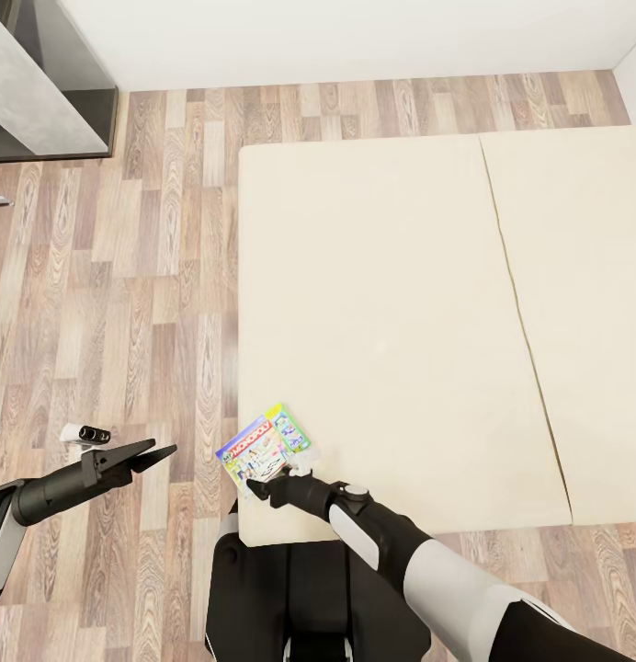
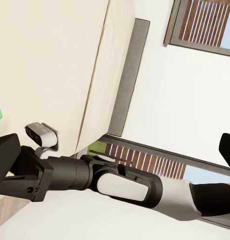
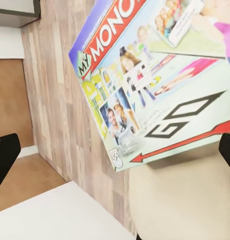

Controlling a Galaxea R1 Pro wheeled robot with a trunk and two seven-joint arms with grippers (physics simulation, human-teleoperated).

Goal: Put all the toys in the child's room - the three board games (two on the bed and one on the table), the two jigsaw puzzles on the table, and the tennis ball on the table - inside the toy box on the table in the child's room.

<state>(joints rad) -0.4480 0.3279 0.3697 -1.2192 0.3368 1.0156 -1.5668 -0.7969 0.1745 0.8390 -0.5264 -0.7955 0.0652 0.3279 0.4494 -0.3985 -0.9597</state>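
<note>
Beige bed (image 1: pixel 401 322) bears one Monopoly box (image 1: pixel 263 448) at its near left corner; right gripper (image 1: pixel 260 485) spread beside it, left gripper (image 1: pixel 157 453) released. Little looks done.

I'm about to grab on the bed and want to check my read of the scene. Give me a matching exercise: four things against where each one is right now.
Things:
1. Monopoly box
2. right gripper
3. left gripper
4. dark cabinet

Places:
A. over the wood floor, beside the bed
B. far corner by the white wall
C. at the Monopoly box's near edge
D. lying at the bed's near corner, overhanging its edge

Pairs: 1-D, 2-C, 3-A, 4-B
</note>
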